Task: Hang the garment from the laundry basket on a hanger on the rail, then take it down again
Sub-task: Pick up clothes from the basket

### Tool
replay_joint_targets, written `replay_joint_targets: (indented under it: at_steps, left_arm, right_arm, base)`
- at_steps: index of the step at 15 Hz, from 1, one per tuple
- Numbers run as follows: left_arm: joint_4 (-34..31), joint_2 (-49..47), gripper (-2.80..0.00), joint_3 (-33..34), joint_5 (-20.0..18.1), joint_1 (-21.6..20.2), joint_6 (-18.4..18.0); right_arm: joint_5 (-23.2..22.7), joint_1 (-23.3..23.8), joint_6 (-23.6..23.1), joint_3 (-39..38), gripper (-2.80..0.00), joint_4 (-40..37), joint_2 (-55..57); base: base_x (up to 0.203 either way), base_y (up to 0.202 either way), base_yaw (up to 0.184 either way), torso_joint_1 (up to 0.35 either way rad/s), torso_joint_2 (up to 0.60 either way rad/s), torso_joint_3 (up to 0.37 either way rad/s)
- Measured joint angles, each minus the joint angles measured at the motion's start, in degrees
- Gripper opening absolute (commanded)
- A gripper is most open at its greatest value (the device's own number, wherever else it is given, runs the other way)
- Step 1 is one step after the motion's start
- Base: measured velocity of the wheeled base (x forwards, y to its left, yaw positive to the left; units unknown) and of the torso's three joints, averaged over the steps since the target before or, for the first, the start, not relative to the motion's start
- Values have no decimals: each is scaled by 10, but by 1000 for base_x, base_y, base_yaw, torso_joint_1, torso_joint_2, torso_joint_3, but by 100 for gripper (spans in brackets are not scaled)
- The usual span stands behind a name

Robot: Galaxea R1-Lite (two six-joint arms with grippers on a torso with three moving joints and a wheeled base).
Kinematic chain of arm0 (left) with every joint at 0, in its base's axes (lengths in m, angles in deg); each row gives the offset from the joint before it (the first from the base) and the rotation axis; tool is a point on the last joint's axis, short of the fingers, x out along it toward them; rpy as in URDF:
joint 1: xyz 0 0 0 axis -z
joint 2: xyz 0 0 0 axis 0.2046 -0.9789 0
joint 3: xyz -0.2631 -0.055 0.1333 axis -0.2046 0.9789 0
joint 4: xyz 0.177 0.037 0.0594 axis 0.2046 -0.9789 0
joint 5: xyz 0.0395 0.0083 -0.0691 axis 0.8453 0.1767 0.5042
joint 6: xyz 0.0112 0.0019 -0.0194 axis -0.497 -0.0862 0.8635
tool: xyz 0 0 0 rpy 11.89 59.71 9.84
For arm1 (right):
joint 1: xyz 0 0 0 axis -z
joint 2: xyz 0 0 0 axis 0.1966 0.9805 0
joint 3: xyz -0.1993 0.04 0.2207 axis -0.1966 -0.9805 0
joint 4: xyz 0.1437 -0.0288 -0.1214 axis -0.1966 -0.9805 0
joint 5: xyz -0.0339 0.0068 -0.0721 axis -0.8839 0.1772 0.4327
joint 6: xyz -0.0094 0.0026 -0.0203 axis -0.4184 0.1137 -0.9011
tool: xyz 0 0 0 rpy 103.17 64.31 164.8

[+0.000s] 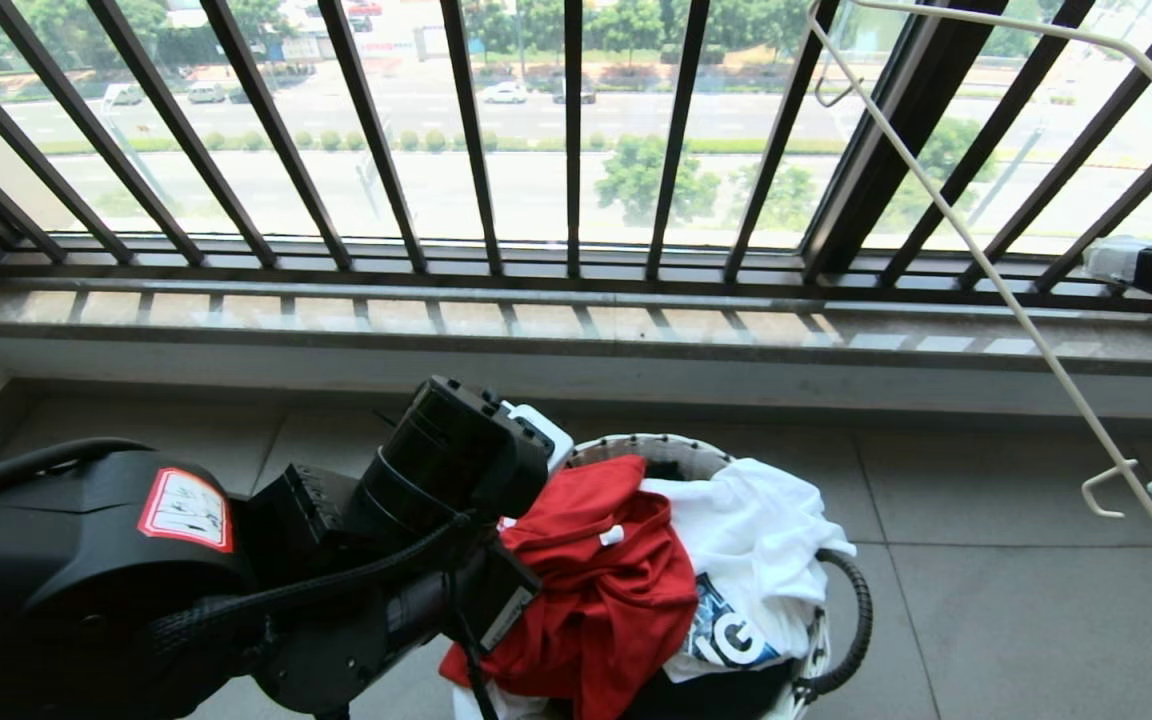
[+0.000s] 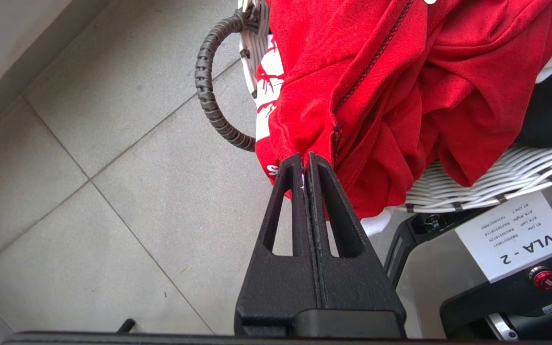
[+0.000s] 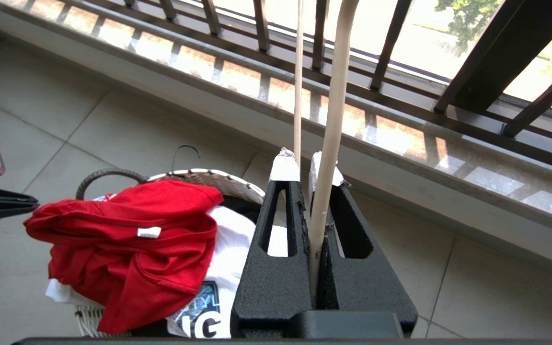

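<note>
The garment (image 1: 601, 585), a red T-shirt with a white neck label, lies crumpled on top of the laundry basket (image 1: 661, 446) and spills over its near rim. My left gripper (image 2: 303, 164) is shut on the garment (image 2: 391, 86), its tips pinching a low fold beside the basket's woven rim (image 2: 496, 179). In the head view the left wrist hides those fingers. My right gripper (image 3: 304, 165) is shut on the hanger (image 3: 336, 96), a thin cream wire held up at the right before the window bars (image 1: 986, 265). The rail is out of view.
A white printed T-shirt (image 1: 751, 545) and a black garment lie in the basket under the red one. A black loop handle (image 2: 206, 86) sticks out from the rim. The robot's base with a white label (image 2: 513, 249) stands close by the basket. A stone sill (image 1: 576, 320) and barred window close the far side.
</note>
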Motion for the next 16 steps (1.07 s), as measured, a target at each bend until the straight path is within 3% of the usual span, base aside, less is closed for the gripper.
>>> replay_joint_targets:
  at_steps: [3,4,12,16]
  left_arm:
    - [2,5,-280,22,2,1,21]
    - [2,10,0,30,2,2,27]
    - [3,30,0,83,7,21,63]
    - [51,-12,0,96,52,7,66]
  right_arm:
    - [0,0,0,0,-280,0,0]
    - [0,0,0,0,-280,0,0]
    - [0,0,0,-1,-280,0,0]
    - [0,0,0,0,-280,0,0]
  base:
    - [0,0,0,0,0,0]
    - [0,0,0,0,0,0]
    - [0,0,0,0,0,0]
    - [0,0,0,0,0,0]
